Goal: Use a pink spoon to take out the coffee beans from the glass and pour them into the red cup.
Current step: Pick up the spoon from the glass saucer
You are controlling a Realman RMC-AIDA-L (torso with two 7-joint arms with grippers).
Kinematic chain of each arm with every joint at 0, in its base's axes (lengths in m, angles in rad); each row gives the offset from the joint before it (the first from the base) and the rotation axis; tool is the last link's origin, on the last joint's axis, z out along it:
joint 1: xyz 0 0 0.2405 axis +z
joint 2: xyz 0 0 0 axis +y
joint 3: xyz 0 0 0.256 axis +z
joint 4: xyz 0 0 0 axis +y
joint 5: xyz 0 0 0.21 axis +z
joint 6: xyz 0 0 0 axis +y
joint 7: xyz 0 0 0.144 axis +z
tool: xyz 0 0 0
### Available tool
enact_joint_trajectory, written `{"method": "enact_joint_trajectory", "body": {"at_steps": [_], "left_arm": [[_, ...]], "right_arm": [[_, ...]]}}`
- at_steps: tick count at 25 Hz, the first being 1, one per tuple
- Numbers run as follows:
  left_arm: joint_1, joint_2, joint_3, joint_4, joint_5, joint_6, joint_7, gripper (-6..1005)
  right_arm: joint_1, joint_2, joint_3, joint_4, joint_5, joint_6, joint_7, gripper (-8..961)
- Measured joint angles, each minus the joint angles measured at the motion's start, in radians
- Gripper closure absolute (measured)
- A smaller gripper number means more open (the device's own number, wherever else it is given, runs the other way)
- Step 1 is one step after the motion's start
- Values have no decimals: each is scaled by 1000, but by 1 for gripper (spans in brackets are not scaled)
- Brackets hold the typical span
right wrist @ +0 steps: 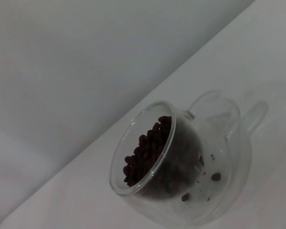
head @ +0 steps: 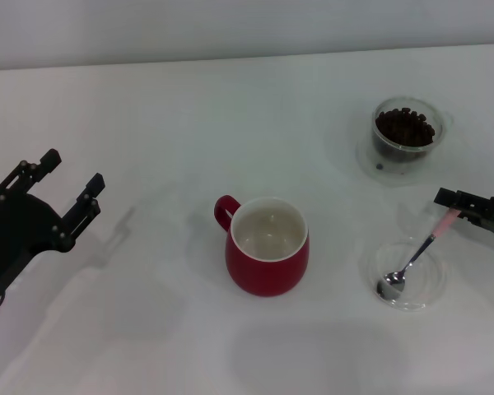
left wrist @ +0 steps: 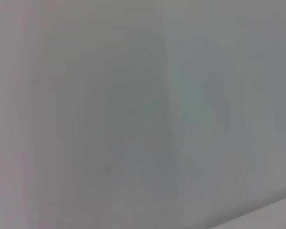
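Observation:
The red cup (head: 266, 262) stands mid-table, white inside and empty, handle to its back left. The glass (head: 405, 146) stands at the back right and holds the coffee beans (head: 404, 127). The right wrist view shows the glass (right wrist: 214, 138) and the coffee beans (right wrist: 145, 152) close up, with a few beans loose at its base. The pink spoon (head: 412, 259) lies with its bowl in a shallow clear dish (head: 428, 292), its pink handle end rising to my right gripper (head: 459, 207) at the right edge. My left gripper (head: 70, 177) is open and empty at the far left.
The white table (head: 148, 329) ends at a pale back wall (head: 230, 25). The left wrist view shows only plain pale surface.

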State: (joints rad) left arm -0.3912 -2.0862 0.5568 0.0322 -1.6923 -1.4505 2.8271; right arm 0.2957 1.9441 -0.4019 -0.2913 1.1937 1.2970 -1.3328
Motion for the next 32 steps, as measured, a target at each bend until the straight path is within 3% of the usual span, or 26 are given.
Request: {"method": "enact_joint_trajectory", "body": {"at_steps": [10, 15, 32], "left_arm": [[3, 0, 0, 0, 0, -1, 0, 341], [4, 0, 0, 0, 0, -1, 0, 341], [0, -2, 0, 0, -13, 2, 0, 342]], "right_arm": [[-2, -2, 3, -5, 1, 8, -5, 396], [-6, -4, 5, -4, 1, 8, -3, 560], [-6, 1, -4, 2, -2, 25, -2, 604]]}}
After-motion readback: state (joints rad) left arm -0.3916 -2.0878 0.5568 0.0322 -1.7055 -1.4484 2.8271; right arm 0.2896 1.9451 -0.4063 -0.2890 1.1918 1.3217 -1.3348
